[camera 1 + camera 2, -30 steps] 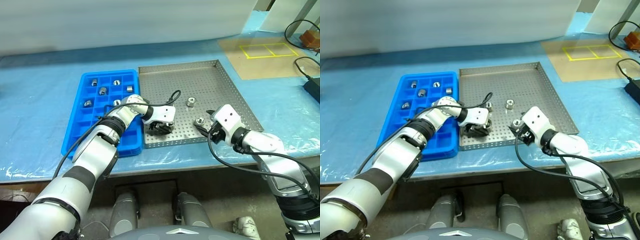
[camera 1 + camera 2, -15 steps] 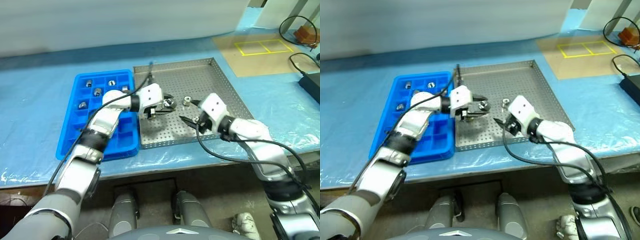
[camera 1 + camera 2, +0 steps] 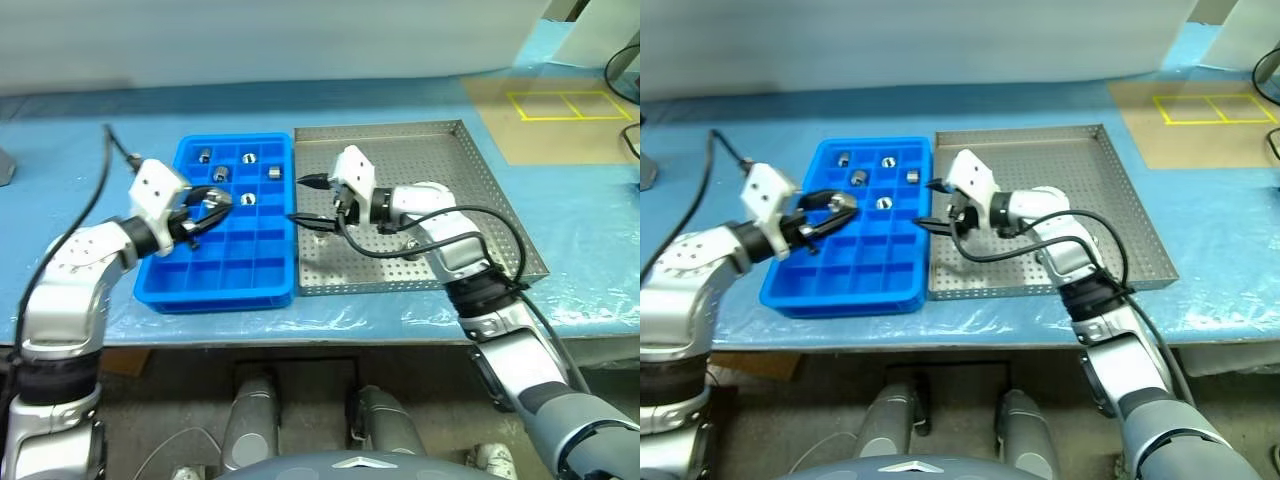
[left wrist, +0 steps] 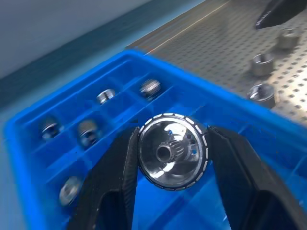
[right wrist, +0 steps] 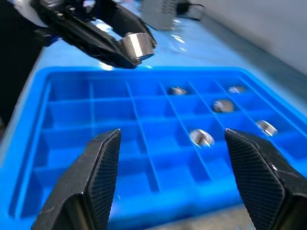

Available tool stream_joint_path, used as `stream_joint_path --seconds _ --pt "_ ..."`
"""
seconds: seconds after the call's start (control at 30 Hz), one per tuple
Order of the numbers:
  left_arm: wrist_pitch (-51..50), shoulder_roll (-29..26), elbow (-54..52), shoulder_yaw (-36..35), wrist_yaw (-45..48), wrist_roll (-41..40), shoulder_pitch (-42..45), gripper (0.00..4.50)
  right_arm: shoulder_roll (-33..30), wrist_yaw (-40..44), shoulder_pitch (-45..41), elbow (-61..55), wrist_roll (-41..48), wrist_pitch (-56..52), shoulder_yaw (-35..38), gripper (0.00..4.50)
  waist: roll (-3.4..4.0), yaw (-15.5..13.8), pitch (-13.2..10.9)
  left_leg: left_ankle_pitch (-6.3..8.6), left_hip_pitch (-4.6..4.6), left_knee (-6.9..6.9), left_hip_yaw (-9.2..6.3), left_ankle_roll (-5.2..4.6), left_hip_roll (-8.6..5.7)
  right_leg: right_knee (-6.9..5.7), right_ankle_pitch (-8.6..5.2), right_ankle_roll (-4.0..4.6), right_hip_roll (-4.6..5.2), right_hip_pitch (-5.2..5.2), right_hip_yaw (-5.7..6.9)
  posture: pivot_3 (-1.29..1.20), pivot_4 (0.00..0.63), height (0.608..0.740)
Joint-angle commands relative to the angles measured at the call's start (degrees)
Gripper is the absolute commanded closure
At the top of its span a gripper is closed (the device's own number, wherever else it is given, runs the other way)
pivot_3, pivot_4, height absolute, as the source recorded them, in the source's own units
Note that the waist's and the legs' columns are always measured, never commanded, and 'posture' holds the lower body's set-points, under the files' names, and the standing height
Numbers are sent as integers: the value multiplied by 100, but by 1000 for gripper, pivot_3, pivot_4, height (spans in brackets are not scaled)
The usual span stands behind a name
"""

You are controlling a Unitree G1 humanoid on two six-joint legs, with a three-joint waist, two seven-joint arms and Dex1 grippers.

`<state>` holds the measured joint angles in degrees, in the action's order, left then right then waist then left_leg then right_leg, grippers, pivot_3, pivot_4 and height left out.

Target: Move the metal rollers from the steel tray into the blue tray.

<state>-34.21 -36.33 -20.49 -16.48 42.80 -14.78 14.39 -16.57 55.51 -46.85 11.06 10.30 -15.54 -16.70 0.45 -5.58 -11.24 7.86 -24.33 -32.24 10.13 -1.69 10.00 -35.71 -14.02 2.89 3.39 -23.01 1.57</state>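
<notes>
My left gripper (image 3: 212,203) hangs over the left half of the blue tray (image 3: 240,272), shut on one metal roller (image 4: 172,151), a shiny short cylinder with a central hole. Several more rollers (image 3: 221,174) lie in the far compartments of the blue tray. Three rollers (image 4: 262,63) rest on the perforated floor of the steel tray (image 3: 430,160). My right gripper (image 3: 303,200) is open and empty at the steel tray's left rim, pointing across the blue tray. In the right wrist view its fingers (image 5: 96,177) spread wide over the compartments.
Both trays sit side by side on a blue-covered table (image 3: 80,130), near its front edge. A tan board with yellow tape (image 3: 565,105) lies at the far right.
My left gripper has carried the roller leftward and up, from the steel tray to above the blue tray. My right gripper has swung left to the steel tray's left rim and stays open. The camera has shifted.
</notes>
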Motion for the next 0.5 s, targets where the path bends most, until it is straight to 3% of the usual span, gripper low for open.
stream_joint_path --seconds 0.03,0.23,0.5 --pt "-63 -121 -486 -398 -314 13 -501 2587 201 203 -270 242 11 429 -3 971 0 -89 0 0 0 1 -1 0 -1 0 0 0 2 1 2 298 150 740" --pt "89 35 -604 -490 -821 117 -1260 2587 496 575 -305 507 -41 672 -213 971 -6 -352 2 -5 2 3 -5 11 1 -4 0 -1 2 0 3 341 150 740" --pt "380 272 -86 -70 -1294 307 -946 2587 562 554 -174 455 -135 665 -228 971 -7 -484 2 -12 4 9 -10 22 0 -7 0 -3 -1 -5 2 322 150 740"
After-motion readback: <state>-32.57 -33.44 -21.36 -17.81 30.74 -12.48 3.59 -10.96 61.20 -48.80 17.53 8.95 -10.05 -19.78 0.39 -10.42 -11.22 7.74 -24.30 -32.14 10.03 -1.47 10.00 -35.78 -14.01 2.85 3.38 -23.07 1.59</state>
